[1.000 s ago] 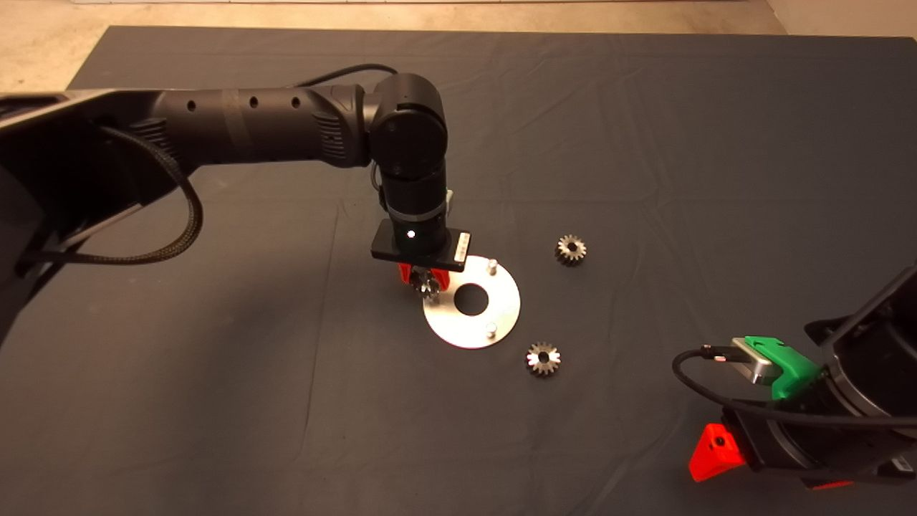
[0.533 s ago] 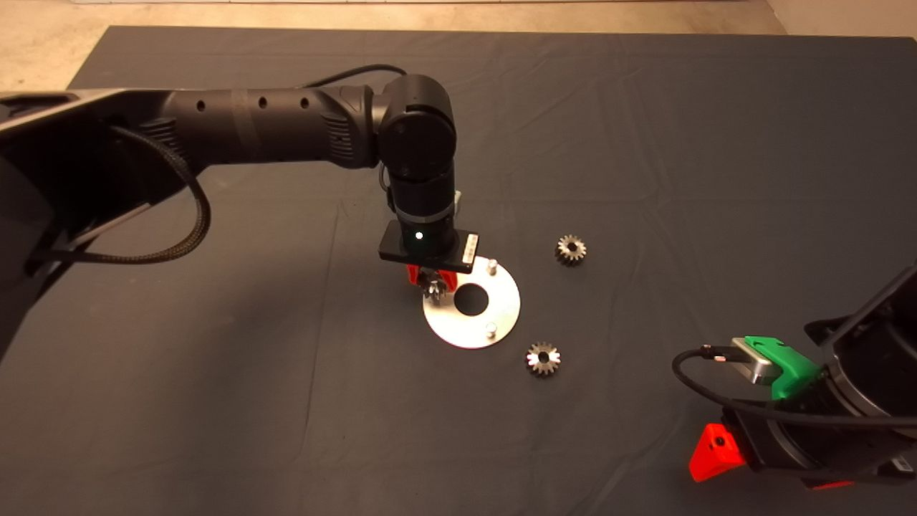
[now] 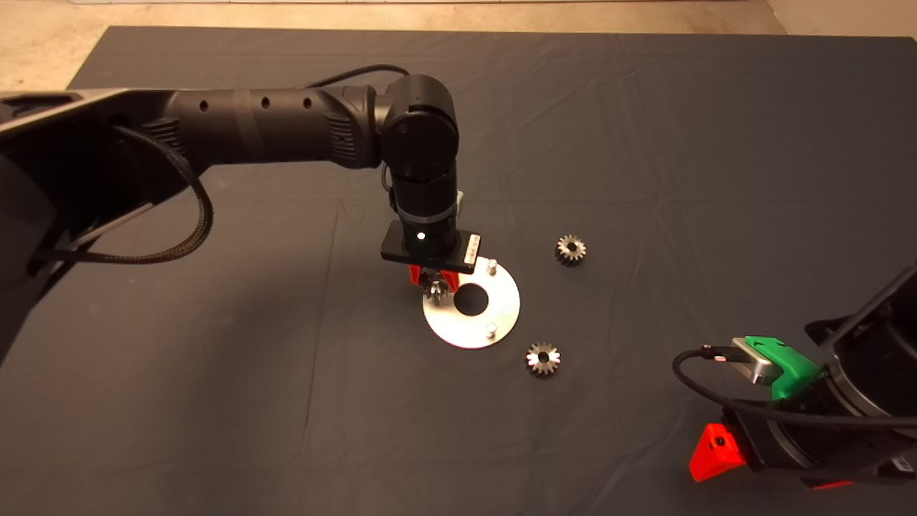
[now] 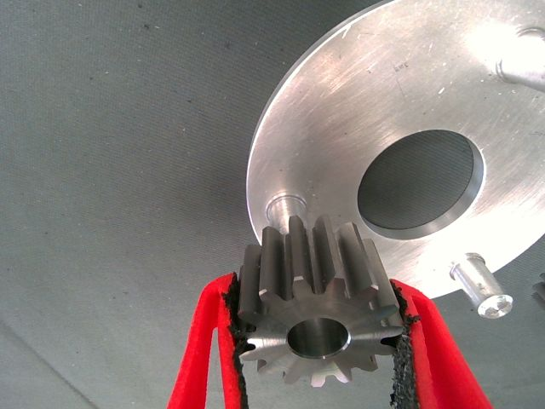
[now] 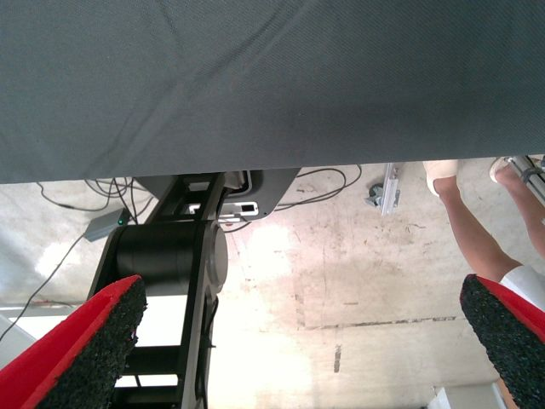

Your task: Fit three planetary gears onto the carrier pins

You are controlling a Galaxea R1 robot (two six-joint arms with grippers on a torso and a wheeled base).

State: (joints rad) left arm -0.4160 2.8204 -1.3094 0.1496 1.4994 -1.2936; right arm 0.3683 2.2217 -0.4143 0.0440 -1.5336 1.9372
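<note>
My left gripper (image 3: pixel 433 285) hovers over the left rim of the shiny round disc (image 3: pixel 501 309), shut on one planetary gear (image 4: pixel 315 315) that sits upright between the red fingers. In the left wrist view the disc (image 4: pixel 341 128) shows three carrier pins. One pin (image 4: pixel 285 207) stands just beyond the held gear, another (image 4: pixel 481 285) is to its side and the third (image 4: pixel 524 64) is at the far rim. Two more gears lie flat on the mat, one (image 3: pixel 571 249) right of the disc and one (image 3: pixel 543 358) in front of it. My right gripper (image 3: pixel 716 451) waits open at the lower right edge.
The dark mat (image 3: pixel 645 143) ends at a pale floor along its far edge. The right wrist view shows the robot's base (image 5: pixel 170 256), cables and a person's legs (image 5: pixel 464 230) on the floor beyond the mat.
My left gripper has shifted slightly to the right over the disc's rim, still holding the gear. The loose gears, the disc and the right arm have not moved.
</note>
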